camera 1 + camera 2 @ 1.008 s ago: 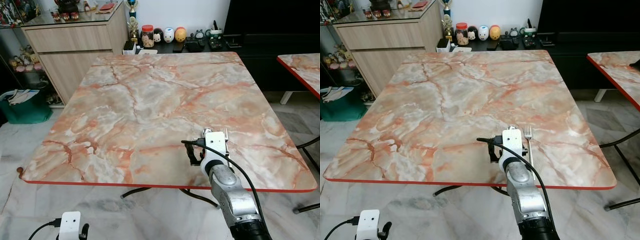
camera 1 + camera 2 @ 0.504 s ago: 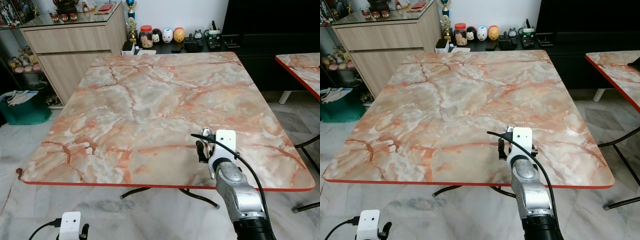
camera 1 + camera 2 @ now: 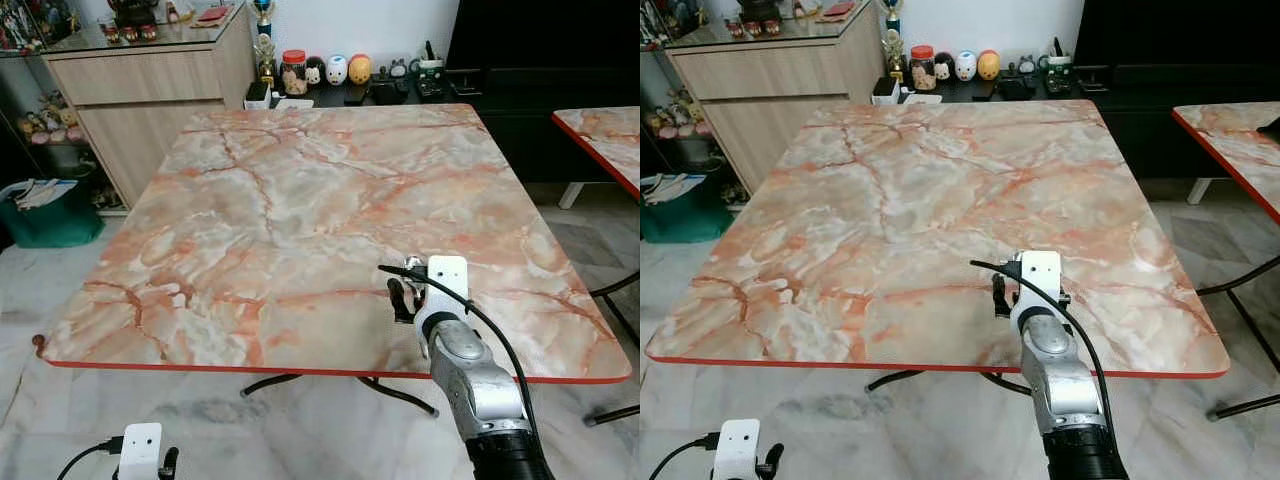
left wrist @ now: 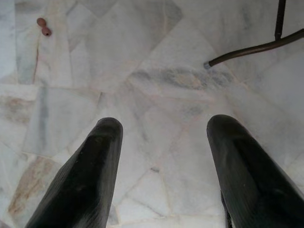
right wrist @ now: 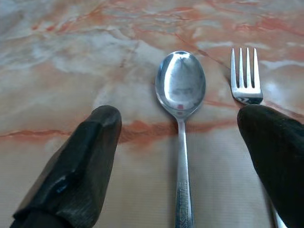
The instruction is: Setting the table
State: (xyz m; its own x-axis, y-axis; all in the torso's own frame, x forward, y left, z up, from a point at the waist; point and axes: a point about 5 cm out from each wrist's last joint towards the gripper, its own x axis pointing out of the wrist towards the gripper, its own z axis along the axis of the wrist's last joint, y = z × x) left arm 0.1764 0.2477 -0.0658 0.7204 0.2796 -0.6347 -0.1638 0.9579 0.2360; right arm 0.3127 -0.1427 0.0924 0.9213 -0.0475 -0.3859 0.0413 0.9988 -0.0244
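No text can be read anywhere. The spoon (image 5: 181, 109) carries a stamped mark low on its handle — too small and blurred to make out. The jar (image 3: 293, 71) and the small round figures (image 3: 337, 69) on the dark shelf behind the table (image 3: 300, 190) show no legible label — the same goes for the flat red item (image 3: 212, 14) on the glass-topped cabinet (image 3: 150, 70).

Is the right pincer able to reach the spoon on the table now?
Probably yes. The right pincer is open, its fingers on either side of the spoon, which lies flat on the table. The fork lies close beside one finger.
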